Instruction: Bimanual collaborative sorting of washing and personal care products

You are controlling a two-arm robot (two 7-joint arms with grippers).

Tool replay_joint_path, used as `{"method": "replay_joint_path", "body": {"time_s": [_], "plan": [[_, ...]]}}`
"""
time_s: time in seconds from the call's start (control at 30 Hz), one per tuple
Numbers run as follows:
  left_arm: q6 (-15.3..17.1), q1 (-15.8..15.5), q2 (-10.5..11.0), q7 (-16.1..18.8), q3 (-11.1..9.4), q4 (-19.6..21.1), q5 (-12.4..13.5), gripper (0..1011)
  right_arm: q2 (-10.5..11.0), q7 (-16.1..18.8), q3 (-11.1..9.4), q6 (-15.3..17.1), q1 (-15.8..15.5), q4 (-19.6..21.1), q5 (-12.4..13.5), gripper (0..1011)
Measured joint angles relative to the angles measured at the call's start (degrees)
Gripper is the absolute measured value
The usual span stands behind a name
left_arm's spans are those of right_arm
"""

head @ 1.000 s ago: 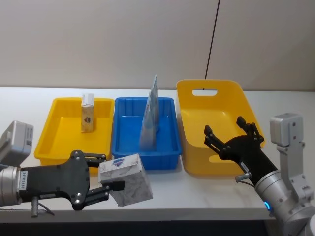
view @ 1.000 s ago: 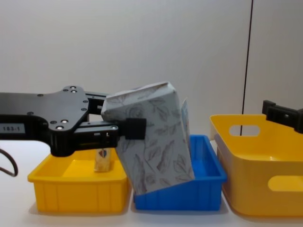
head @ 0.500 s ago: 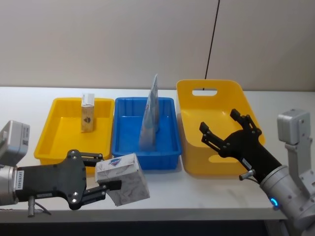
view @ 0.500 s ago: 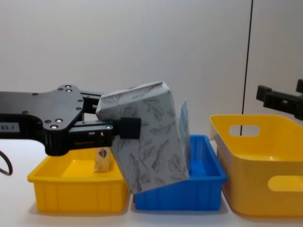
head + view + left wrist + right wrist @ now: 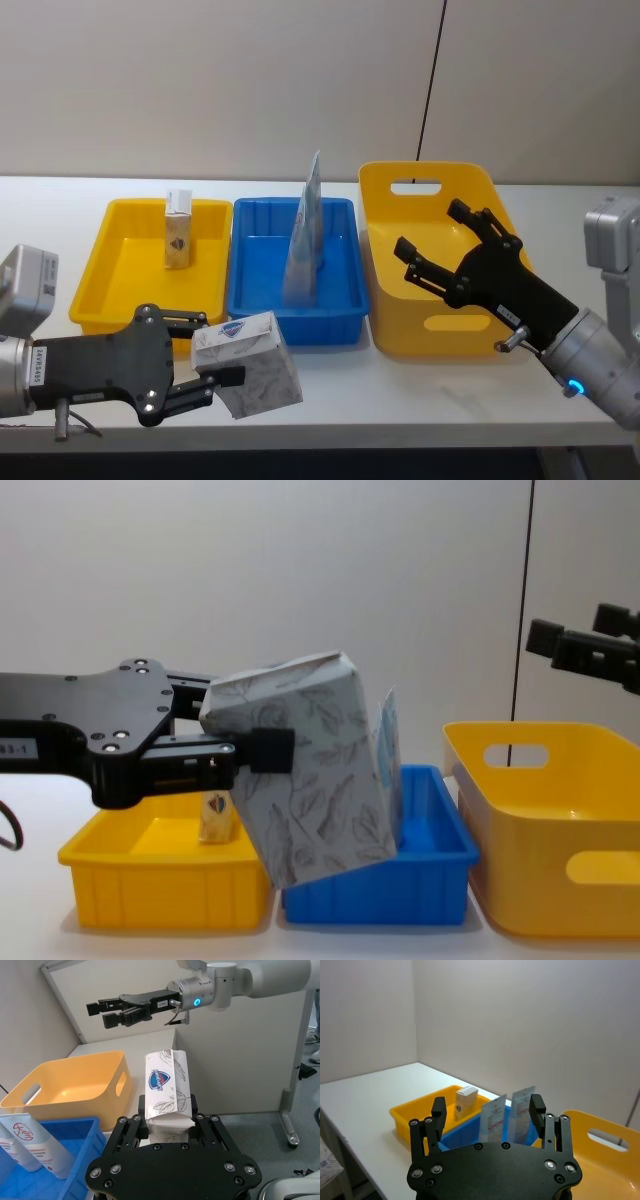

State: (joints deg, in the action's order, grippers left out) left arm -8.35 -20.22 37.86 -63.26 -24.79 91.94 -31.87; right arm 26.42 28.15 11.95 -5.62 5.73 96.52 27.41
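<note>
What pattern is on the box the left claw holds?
Grey leafy print on the cream-grey carton, clearest in chest view.

Illumination is bright, even and diffuse, from overhead. The desk (image 5: 400, 400) carries only faint, soft-edged shadows under the blue tray (image 5: 320, 330) and yellow basket (image 5: 385, 330). The carton (image 5: 250, 370) is lit brighter on its top face than its side. The wall (image 5: 200, 80) is uniformly lit.

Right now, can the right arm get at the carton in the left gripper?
Probably yes: the right gripper hovers open above the tall yellow bin, and nothing stands between it and the carton the left gripper holds.
</note>
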Motion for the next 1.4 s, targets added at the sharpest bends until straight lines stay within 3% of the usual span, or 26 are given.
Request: {"method": "replay_joint_path", "body": {"time_s": [0.4, 0.93, 1.4], "plan": [[0.0, 0.0, 0.1, 0.0, 0.0, 0.0, 0.0, 376, 3.0, 11.3, 2.1, -0.1, 6.0, -4.7, 4.3, 1000], [0.0, 0.0, 0.1, 0.0, 0.0, 0.0, 0.0, 376, 6.3, 26.7, 7.7, 1.6, 13.4, -10.9, 7.5, 1000], [0.0, 0.0, 0.1, 0.0, 0.0, 0.0, 0.0, 376, 7.2, 35.5, 11.4, 2.9, 17.3, -13.7, 9.4, 1000]]}}
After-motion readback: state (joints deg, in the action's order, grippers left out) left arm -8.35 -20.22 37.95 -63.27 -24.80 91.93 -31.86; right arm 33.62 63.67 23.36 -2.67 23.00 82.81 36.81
